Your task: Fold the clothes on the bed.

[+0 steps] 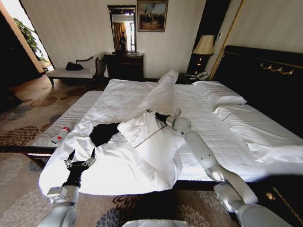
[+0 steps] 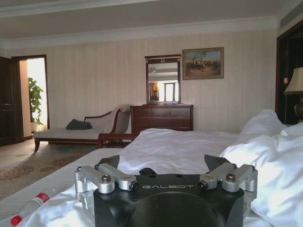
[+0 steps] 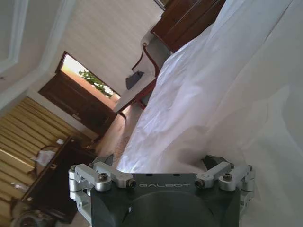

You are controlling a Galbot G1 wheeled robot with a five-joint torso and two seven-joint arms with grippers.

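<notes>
so the black t-shirt (image 1: 104,133) is half buried under the white duvet (image 1: 142,142) near the bed's (image 1: 75,116) foot edge. right gripper (image 1: 152,112) is in the duvet folds, can't tell its fingers. left gripper (image 1: 80,158) hovers spread apart over the near edge. i'd clear the duvet off first. lots of flat sheet toward the pillows (image 1: 220,94); watch the bottle (image 1: 60,135) at the edge.

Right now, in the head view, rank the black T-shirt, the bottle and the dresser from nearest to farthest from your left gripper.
From the left gripper:
1. Black T-shirt, just beyond it on the bed.
2. Bottle, at the bed's left edge; nearly as close.
3. Dresser, at the far wall.
</notes>
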